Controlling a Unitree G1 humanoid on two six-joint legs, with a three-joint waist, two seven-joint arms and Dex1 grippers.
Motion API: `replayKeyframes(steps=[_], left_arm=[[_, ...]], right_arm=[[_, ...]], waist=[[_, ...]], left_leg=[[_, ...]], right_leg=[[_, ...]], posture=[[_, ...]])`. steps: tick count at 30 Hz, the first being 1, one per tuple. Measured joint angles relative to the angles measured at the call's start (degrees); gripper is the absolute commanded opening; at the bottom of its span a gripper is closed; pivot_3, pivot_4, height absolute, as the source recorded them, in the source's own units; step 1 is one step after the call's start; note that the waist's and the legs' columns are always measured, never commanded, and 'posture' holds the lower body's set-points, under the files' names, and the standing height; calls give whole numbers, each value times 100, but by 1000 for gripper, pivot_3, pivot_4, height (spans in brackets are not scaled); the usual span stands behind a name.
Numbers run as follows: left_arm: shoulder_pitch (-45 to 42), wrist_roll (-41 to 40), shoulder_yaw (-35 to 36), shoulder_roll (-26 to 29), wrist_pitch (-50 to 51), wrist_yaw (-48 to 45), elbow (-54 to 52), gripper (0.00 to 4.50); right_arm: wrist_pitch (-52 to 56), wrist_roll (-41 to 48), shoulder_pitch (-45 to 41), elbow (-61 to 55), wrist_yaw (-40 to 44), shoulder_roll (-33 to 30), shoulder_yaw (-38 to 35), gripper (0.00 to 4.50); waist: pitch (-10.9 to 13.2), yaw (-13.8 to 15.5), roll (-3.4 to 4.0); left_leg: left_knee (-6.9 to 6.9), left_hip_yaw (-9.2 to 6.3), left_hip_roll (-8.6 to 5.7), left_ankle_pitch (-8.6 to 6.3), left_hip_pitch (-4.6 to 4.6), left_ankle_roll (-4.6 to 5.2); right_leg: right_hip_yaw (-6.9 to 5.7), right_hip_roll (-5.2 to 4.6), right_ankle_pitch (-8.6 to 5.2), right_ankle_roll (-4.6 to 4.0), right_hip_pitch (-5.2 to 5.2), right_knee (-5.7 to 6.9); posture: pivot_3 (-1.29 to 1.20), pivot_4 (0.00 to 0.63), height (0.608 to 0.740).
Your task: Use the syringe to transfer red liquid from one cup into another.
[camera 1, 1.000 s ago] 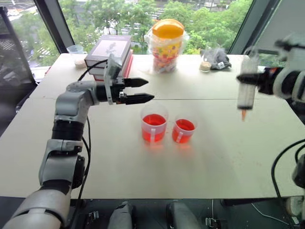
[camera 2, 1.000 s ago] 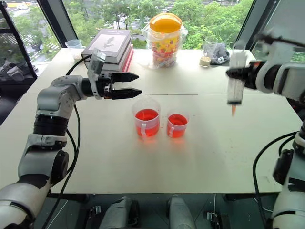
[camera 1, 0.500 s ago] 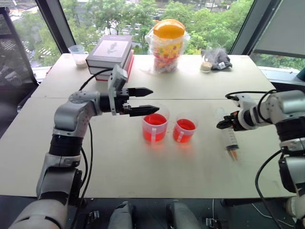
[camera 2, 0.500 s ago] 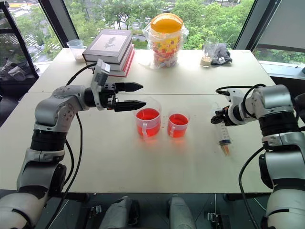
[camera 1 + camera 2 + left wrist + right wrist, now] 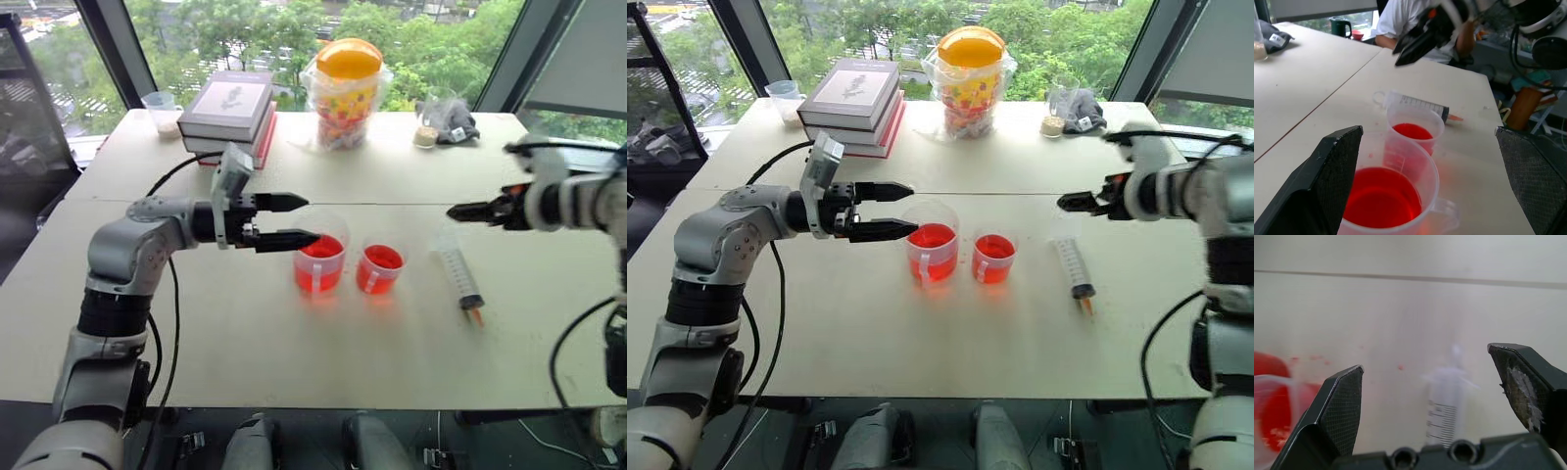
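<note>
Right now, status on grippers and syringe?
Left gripper open, beside taller cup. Right gripper open, empty, above table. Syringe lying flat right of shorter cup. Nothing in the way.

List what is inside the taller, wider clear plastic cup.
The taller clear plastic cup holds translucent orange-red liquid, filling roughly its lower half. Nothing else shows in it; the liquid hides its bottom.

arms: silver-grey rounded shells, black joint bands
left gripper (image 5: 302,219): two black tapered fingers, grey box mount
right gripper (image 5: 1070,201): black fingers, textured pads (image 5: 1339,404), two screw holes at the base
cables: black, looping beside both arms
</note>
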Motion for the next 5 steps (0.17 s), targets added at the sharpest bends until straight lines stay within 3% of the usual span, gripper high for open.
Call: replayKeyframes(steps=[5], left_arm=[[147, -122, 22, 311, 112, 12, -121, 4500]], right_arm=[[449, 902, 1633, -2396, 336, -61, -1350, 4477]], waist=[[-2, -5, -5]], left_leg=[[16, -6, -4, -3, 12, 5]], right_leg=[[4, -10, -1, -3, 22, -6]], posture=[[0, 150, 740]])
